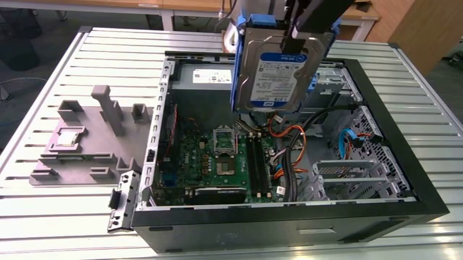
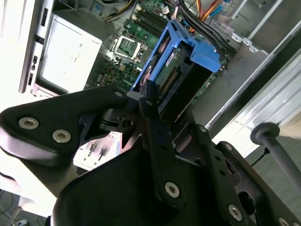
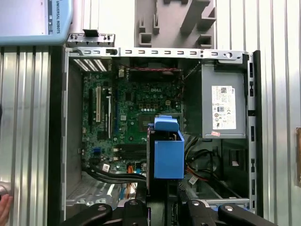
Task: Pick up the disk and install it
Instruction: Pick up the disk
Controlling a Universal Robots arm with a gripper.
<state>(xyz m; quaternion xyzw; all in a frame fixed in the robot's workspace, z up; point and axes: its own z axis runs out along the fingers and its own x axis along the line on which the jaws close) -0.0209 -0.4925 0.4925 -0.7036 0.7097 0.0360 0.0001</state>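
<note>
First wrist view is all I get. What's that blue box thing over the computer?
Observer: That's the disk. The exterior view shows its flat silver face with a white and blue label.
Operator: Is it inside the computer yet?
Observer: No. In the exterior view the gripper holds it upright by its upper part, raised over the open computer.

I see the gripper [image 1: 295,43] clamped on the disk [image 1: 275,76], which is upright, label facing camera, above the open PC case [image 1: 405,179]. A grey fixture [image 1: 87,146] sits near the worktop [image 1: 43,227] edge on the exterior view's left.
</note>
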